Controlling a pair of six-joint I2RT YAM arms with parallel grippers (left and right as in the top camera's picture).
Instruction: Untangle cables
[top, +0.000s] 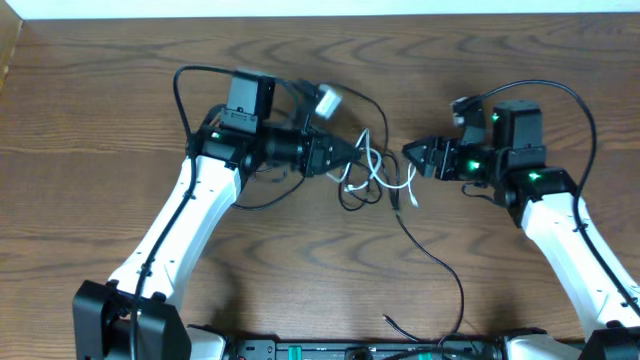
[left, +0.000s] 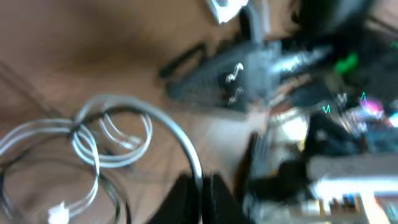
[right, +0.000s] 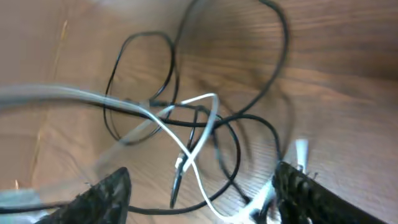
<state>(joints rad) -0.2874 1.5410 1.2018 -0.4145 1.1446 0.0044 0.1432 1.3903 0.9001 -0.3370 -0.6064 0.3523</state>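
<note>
The thin white cable hangs looped over the table's middle, tangled with the thin black cable, which trails toward the front edge. My left gripper is shut on a strand of the white cable; its loops lie to the left in the left wrist view, which is blurred. My right gripper is open just right of the tangle. In the right wrist view its fingers straddle crossed white and black strands without gripping them.
A white camera block is mounted on the left arm. Thick black arm cables arc over both arms. The table's far edge meets a white wall. The black cable's end lies near the front edge.
</note>
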